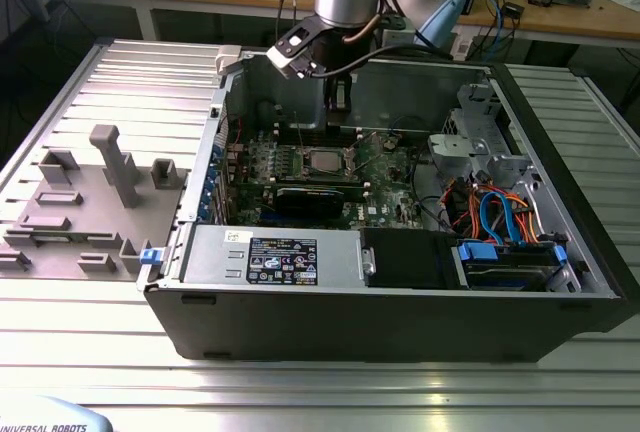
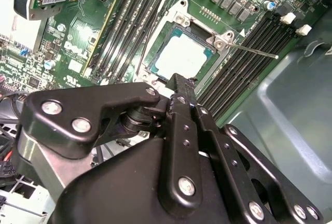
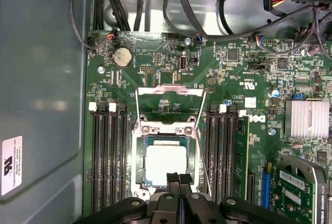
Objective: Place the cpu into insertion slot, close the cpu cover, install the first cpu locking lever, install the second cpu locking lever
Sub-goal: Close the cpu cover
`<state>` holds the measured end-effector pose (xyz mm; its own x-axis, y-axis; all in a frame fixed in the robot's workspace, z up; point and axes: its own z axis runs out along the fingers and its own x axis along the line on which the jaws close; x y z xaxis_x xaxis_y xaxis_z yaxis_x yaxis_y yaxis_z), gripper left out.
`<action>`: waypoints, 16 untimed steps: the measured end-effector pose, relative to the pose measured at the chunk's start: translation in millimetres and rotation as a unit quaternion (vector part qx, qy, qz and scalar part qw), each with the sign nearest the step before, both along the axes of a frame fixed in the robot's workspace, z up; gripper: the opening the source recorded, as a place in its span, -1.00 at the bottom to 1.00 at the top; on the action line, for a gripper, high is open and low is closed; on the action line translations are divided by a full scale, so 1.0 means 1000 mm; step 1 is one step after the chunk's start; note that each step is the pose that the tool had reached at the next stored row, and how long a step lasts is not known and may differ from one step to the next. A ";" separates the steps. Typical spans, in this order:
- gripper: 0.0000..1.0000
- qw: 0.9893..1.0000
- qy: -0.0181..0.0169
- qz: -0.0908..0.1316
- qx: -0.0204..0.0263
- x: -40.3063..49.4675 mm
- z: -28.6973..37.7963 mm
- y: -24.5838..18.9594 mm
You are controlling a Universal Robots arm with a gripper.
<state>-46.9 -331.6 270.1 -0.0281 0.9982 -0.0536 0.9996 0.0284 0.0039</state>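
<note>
Black fingers (image 3: 174,181), pressed together and holding nothing, hover just above the cpu (image 3: 166,164), which already sits flat in the insertion slot (image 3: 137,151). Beyond it, the cpu cover (image 3: 168,88) stands hinged open, leaving the chip exposed.

An open computer case (image 1: 400,322) is laid on a ribbed metal table (image 1: 320,392), with grey plastic fixtures (image 1: 110,167) set at the exterior view's left. A power supply (image 1: 270,257) is mounted inside, with orange and blue cables (image 1: 490,217) toward the exterior view's right. In the first wrist view, a coin battery (image 3: 122,56), black memory slots (image 3: 106,156) and a heat sink (image 3: 309,119) are seen.
</note>
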 end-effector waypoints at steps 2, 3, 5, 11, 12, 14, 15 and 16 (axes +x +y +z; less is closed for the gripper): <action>-0.79 1.000 0.000 0.000 0.000 0.0000 0.0007 0.0000; -0.79 1.000 0.000 0.000 0.000 0.0000 0.0010 0.0000; -0.79 1.000 0.000 0.000 0.000 0.0000 0.0013 0.0000; -0.79 1.000 0.000 0.000 0.000 0.0015 0.0014 0.0000; -0.79 1.000 0.000 0.000 0.000 0.0015 0.0014 0.0000; -0.79 1.000 0.000 0.000 0.000 0.0018 0.0014 0.0000; -0.79 1.000 0.000 0.000 0.000 0.0018 0.0015 0.0001; -0.79 1.000 0.000 0.000 0.000 0.0018 0.0016 0.0001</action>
<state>-45.1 -331.5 271.7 -0.0281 0.9982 -0.0533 0.9996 0.0284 0.0041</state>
